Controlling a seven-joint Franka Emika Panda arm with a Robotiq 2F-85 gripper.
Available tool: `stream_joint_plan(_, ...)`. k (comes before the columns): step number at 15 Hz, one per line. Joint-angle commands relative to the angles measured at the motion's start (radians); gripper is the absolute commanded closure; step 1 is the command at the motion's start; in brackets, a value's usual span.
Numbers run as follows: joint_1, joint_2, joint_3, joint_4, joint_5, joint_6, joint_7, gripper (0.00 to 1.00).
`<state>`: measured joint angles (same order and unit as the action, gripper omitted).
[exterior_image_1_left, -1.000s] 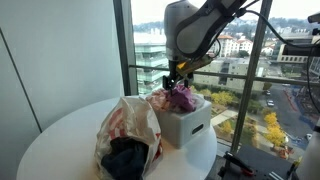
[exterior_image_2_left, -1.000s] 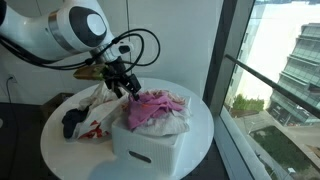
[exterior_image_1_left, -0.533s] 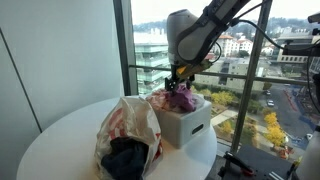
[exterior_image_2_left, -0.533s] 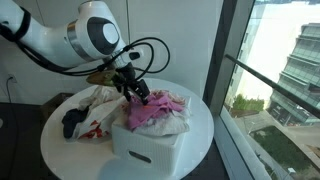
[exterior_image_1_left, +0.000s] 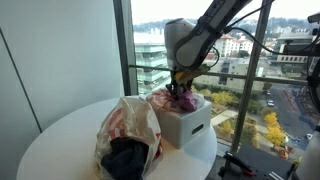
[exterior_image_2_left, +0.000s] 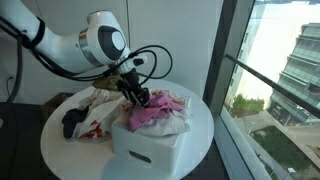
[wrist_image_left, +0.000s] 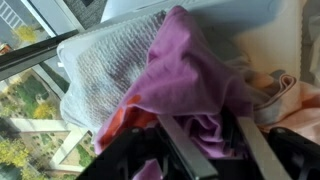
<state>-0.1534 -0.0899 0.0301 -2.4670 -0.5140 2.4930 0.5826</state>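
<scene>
A purple cloth (exterior_image_1_left: 183, 99) (exterior_image_2_left: 152, 108) (wrist_image_left: 185, 70) lies on top of a heap of clothes in a white box (exterior_image_1_left: 186, 128) (exterior_image_2_left: 148, 156) on a round white table (exterior_image_1_left: 60, 140) (exterior_image_2_left: 206, 116). My gripper (exterior_image_1_left: 180, 91) (exterior_image_2_left: 137, 96) (wrist_image_left: 222, 150) reaches down into the heap. In the wrist view its fingers (wrist_image_left: 185, 150) stand on either side of a bunched fold of the purple cloth, with fabric filling most of the gap. The jaws are partly narrowed but not pinched tight. A pale knit cloth (wrist_image_left: 108, 68) lies under the purple one.
A crumpled red-and-white bag (exterior_image_1_left: 128, 125) (exterior_image_2_left: 92, 108) stands beside the box with a dark garment (exterior_image_1_left: 124, 160) (exterior_image_2_left: 72, 122) spilling from it. Tall window glass (exterior_image_1_left: 240, 90) (exterior_image_2_left: 270, 70) runs close behind the table edge.
The gripper has sunk lower into the clothes heap, and its jaws have narrowed around the purple cloth.
</scene>
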Motion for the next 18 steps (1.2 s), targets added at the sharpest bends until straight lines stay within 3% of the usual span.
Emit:
stream_joint_plan(1,0.012,0.016,-0.029,0.012,0.016,0.004,0.019,0.8)
stream_joint_plan(3,0.012,0.01,-0.037,0.009,0.023,-0.003,0.029,0.93)
stream_joint_plan(6,0.017,-0.033,-0.038,-0.003,0.034,-0.021,0.046,0.97)
stream_joint_plan(12,0.008,-0.251,-0.002,-0.052,0.009,-0.054,0.11,0.95)
stream_joint_plan(18,0.042,-0.54,0.122,-0.085,0.039,-0.078,0.063,0.95)
